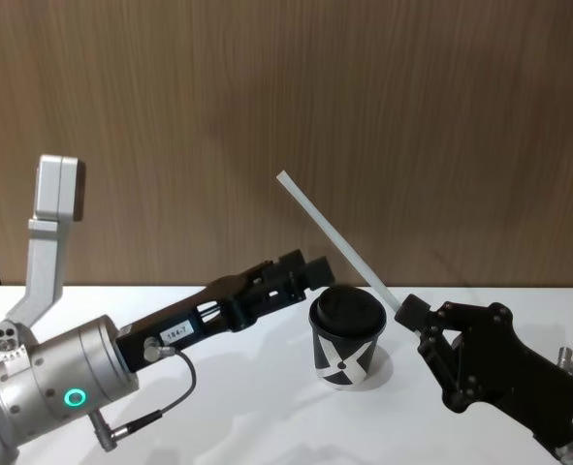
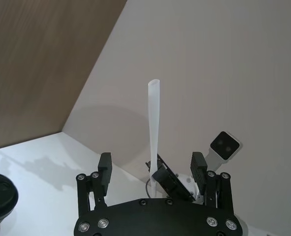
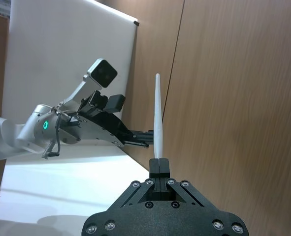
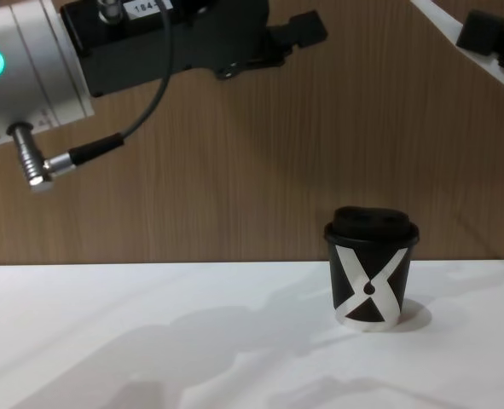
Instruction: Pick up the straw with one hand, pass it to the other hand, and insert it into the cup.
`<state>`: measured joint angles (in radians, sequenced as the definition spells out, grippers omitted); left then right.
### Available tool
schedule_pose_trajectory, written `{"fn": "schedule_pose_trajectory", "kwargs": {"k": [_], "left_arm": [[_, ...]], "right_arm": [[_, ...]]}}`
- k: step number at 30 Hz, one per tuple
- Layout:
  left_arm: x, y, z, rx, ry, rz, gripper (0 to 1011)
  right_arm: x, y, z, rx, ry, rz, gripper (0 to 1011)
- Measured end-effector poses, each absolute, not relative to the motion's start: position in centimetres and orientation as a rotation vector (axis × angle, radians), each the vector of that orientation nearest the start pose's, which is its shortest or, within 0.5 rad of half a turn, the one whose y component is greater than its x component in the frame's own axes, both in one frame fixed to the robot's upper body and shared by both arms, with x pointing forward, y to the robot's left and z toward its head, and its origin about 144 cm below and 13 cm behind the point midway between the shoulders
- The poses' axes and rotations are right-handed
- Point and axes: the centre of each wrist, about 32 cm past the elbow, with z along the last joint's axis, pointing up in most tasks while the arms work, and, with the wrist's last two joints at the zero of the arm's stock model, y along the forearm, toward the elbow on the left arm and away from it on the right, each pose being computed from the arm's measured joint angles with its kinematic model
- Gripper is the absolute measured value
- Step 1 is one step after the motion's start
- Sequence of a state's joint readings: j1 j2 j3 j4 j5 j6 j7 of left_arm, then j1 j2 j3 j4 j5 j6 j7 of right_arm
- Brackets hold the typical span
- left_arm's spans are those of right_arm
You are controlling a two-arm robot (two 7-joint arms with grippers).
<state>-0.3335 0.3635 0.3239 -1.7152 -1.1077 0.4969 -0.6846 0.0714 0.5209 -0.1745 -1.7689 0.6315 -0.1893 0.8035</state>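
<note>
Wood wall (image 1: 267,97), white counter (image 1: 247,417) with loads of room left of the cup (image 1: 346,349). Right pincer (image 1: 409,312) clamps the straw (image 1: 334,237) low, held aloft; left pincer (image 1: 305,269) spread wide nearby, not touching.

The right gripper (image 1: 409,312) reaches in from the lower right, clamped on the bottom end of the straw (image 1: 336,239), which slants up and to the left above the cup (image 1: 345,339). The black-lidded cup stands upright on the white table (image 1: 238,426). The left gripper (image 1: 303,266) extends from its silver wrist (image 1: 68,373), its fingertips parted just left of the cup and near the straw without touching it.
</note>
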Motion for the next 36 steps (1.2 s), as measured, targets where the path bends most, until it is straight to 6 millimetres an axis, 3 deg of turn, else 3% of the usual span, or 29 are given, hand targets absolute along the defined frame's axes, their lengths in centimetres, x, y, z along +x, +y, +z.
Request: {"fn": "schedule_pose_trajectory", "kwargs": {"k": [36], "left_arm": [[53.6, 18.8, 128.8, -0.408, 0.468, 0.214, 1003]], "right_arm": [[46.6, -29.6, 123.4, 0.258, -0.255, -0.512, 0]]}}
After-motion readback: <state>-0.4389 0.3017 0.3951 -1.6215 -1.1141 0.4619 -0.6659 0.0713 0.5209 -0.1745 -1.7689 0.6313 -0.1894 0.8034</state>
